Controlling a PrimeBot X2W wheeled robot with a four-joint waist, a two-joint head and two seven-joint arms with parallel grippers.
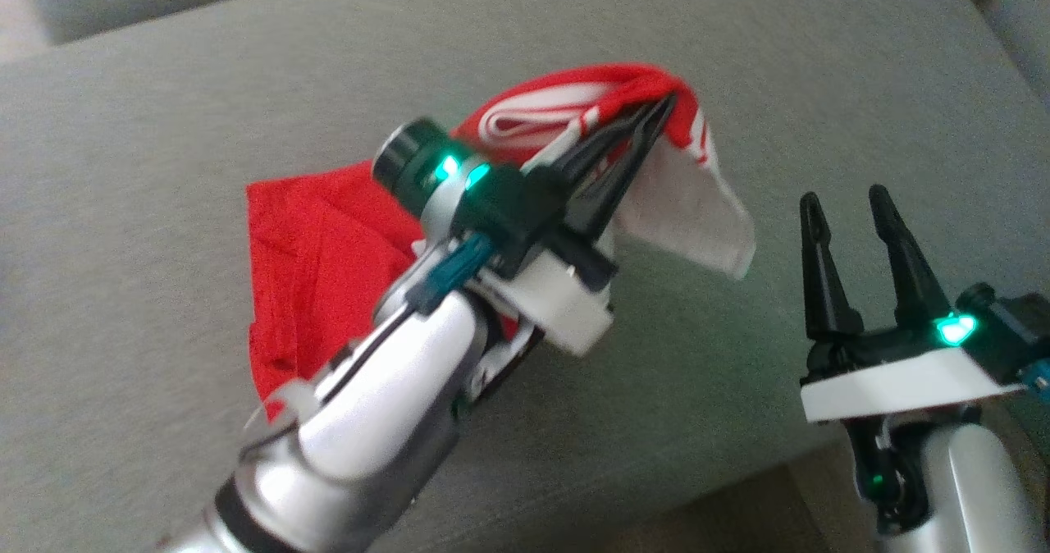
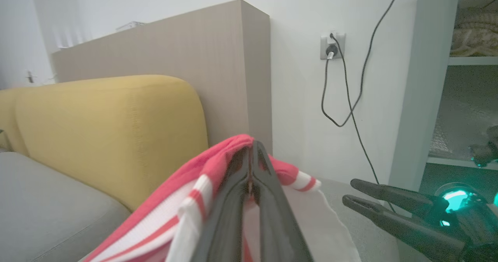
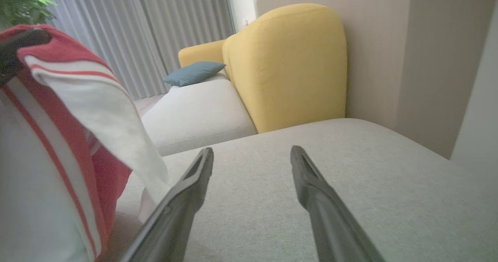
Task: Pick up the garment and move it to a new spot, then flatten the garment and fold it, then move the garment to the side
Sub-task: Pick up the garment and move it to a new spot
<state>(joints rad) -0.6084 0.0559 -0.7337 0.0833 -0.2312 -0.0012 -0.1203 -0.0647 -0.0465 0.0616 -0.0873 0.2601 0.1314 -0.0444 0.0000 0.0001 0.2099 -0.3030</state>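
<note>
So the red-and-white garment [image 1: 328, 241] is half up off the grey seat cushion [image 1: 148, 110]. One striped edge is raised with a white flap drooping off it, and the red rest trails down to the cushion on the left. The left gripper [image 1: 663, 111] has its fingers pressed together on that raised edge, pinching cloth right at the tips. The right gripper [image 1: 843, 198] hovers just to the right, fingers spread wide, nothing in them. Looks like the pick-up-and-move part to me. I'd lift until the trailing red end clears the cushion before going sideways, otherwise it drags and bunches. That tip pinch looks thin, so go slow.
</note>
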